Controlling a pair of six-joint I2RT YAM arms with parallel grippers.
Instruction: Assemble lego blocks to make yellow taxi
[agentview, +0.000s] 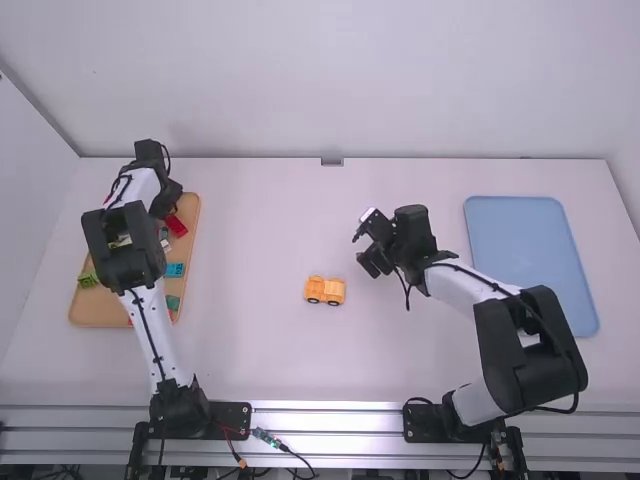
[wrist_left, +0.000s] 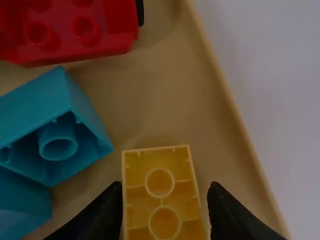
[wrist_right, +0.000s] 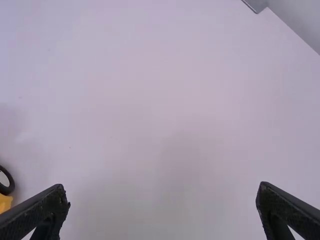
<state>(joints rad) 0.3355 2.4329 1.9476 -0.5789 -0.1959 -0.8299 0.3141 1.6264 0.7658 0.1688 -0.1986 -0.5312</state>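
In the high view my left gripper is low over the wooden tray at the left. The left wrist view has a yellow block with round studs between the two fingers of my left gripper; a narrow gap shows at its right side. A small yellow vehicle with black wheels stands mid-table. To its right is my right gripper, above the table. From the right wrist view, my right gripper stands wide open and holds nothing; part of a wheel is near its left finger.
Beside the yellow block lie a teal block and a red block. The tray also holds a blue block and a green one. A blue tray lies at the right, behind the right arm.
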